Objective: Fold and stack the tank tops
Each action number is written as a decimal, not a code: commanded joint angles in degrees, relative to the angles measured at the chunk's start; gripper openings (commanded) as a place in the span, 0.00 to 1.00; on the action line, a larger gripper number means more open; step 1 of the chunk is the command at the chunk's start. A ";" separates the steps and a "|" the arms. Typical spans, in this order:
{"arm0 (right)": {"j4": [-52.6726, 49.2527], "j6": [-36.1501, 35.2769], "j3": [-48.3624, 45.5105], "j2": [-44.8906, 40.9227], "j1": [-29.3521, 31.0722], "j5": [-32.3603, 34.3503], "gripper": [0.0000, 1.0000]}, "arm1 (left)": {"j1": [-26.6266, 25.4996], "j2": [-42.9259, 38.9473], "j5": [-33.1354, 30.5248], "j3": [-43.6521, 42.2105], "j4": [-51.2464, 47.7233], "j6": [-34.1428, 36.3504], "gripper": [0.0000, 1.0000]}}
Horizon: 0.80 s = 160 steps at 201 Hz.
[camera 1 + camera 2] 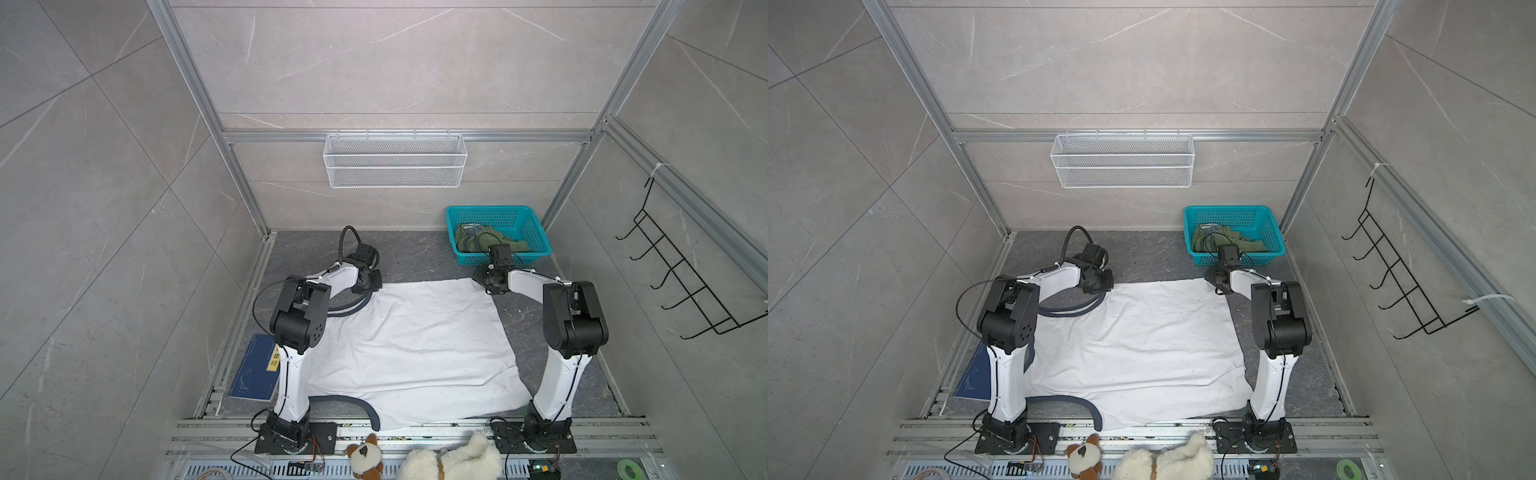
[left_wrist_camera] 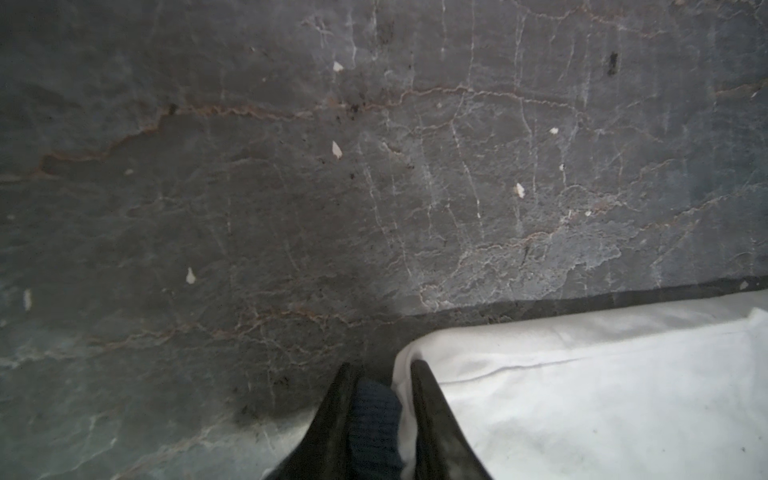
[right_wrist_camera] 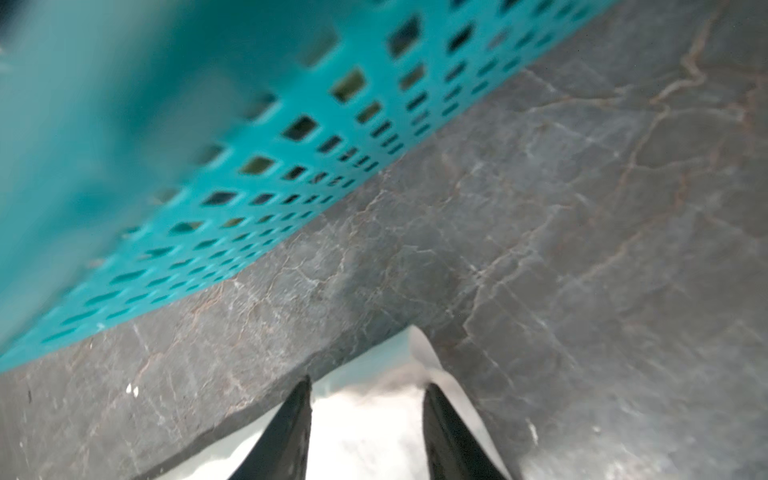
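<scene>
Here, tiled walls enclose a dark tabletop.

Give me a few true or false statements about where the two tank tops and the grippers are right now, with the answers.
1. The olive green tank top lies in the teal plastic basket. True.
2. The white tank top with navy trim is folded. False: it lies spread flat on the dark stone table.
3. The left gripper has navy trim between its fingers. True.
4. The right gripper reaches into the basket. False: it is down at the white tank top's far corner, outside the basket.
</scene>
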 commanded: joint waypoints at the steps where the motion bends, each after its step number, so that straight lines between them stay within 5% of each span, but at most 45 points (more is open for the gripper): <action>1: -3.85 2.20 0.45 1.55 0.66 2.67 0.45 | -0.02 -2.98 1.17 -1.13 -0.23 -0.22 0.24; 95: -8.39 5.04 5.15 5.26 2.31 4.67 0.38 | -0.52 -8.90 4.89 -5.89 4.27 -1.65 0.09; 160: -1.86 7.63 -0.59 3.24 5.27 3.78 0.51 | -0.73 -13.16 2.65 -12.77 4.09 -1.97 0.00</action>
